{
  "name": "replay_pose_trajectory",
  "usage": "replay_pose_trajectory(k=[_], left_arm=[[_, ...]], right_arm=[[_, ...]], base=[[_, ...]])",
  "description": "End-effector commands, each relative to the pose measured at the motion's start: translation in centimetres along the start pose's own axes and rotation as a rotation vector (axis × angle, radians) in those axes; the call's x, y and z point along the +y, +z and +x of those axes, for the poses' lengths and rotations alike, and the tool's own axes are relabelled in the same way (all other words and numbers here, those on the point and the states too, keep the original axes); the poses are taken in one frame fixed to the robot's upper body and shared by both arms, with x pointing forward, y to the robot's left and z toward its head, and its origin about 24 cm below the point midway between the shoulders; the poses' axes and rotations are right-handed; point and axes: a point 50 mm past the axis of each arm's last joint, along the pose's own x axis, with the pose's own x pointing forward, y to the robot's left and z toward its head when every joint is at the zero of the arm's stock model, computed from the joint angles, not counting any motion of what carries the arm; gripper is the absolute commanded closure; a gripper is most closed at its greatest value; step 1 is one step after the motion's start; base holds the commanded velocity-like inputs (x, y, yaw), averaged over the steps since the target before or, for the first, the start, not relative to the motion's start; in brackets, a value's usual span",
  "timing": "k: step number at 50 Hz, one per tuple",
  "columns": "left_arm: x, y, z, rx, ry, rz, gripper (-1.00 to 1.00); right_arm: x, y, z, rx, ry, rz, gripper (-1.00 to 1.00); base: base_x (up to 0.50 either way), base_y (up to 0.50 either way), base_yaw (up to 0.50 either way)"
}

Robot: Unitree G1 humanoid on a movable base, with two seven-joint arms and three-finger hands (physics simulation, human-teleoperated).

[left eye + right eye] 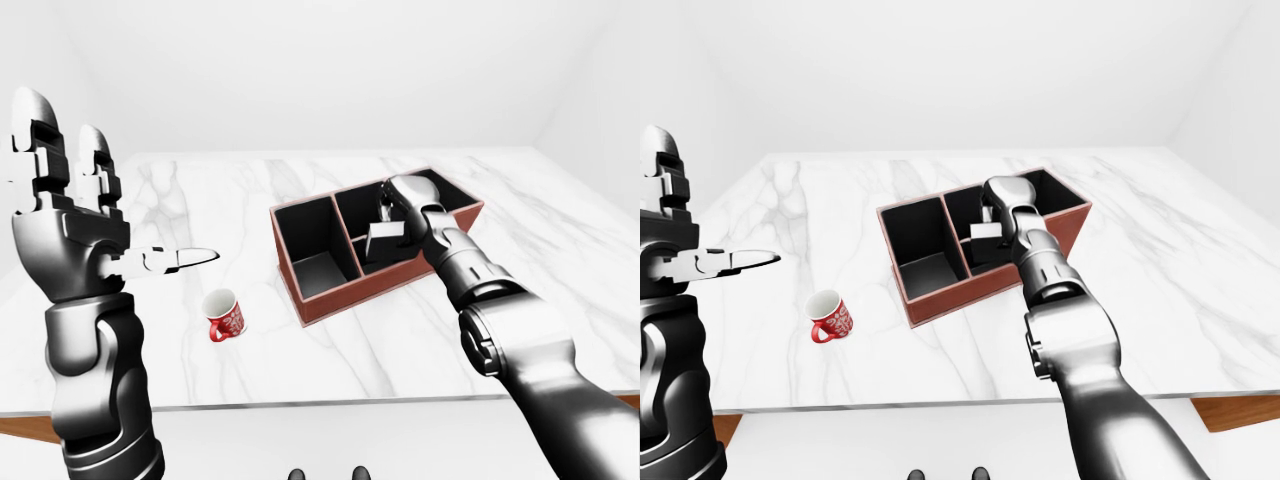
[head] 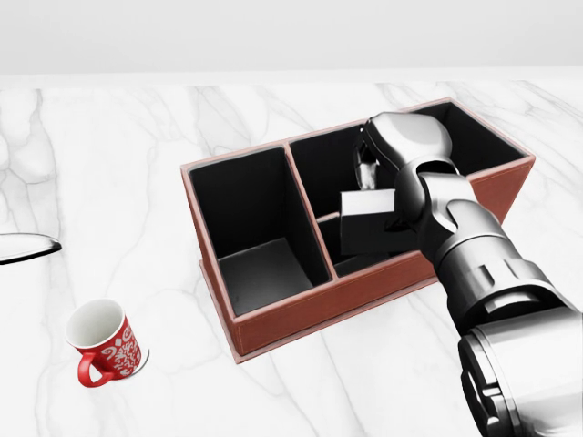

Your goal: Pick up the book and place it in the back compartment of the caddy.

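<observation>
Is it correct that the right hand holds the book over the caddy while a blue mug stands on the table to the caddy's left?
Not quite: the mug is red with a white pattern, as the head view shows. The rest holds: the right hand holds the book over the caddy.

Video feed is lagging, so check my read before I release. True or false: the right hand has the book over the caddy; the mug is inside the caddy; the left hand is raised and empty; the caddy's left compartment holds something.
1. The right hand holds the book over the caddy. True.
2. The mug is inside the caddy. False: it stands on the table, to the caddy's left.
3. The left hand is raised, open, empty. True.
4. The caddy's left compartment holds something. False: it looks empty.
</observation>
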Motion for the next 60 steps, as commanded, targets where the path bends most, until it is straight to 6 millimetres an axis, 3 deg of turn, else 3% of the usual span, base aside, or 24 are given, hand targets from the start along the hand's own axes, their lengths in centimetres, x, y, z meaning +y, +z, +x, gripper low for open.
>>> replay_pose_trajectory(k=[1, 35, 60], left_arm=[[-0.02, 0.15, -0.08, -0.005, -0.001, -0.002, -1.00], [-0.02, 0.15, -0.04, -0.006, -0.002, -0.004, -1.00], [0.03, 0.31, -0.03, -0.012, -0.001, -0.008, -1.00]], right_arm=[[-0.43, -0.01, 0.02, 0.000, -0.052, 0.006, 1.00], [-0.05, -0.05, -0.08, -0.005, -0.057, -0.026, 1.00], [-0.38, 0.65, -0.02, -0.047, -0.108, -0.148, 1.00]], base=[[0.00, 0.00, 0.00], [0.00, 0.00, 0.00], [0.00, 0.00, 0.00]])
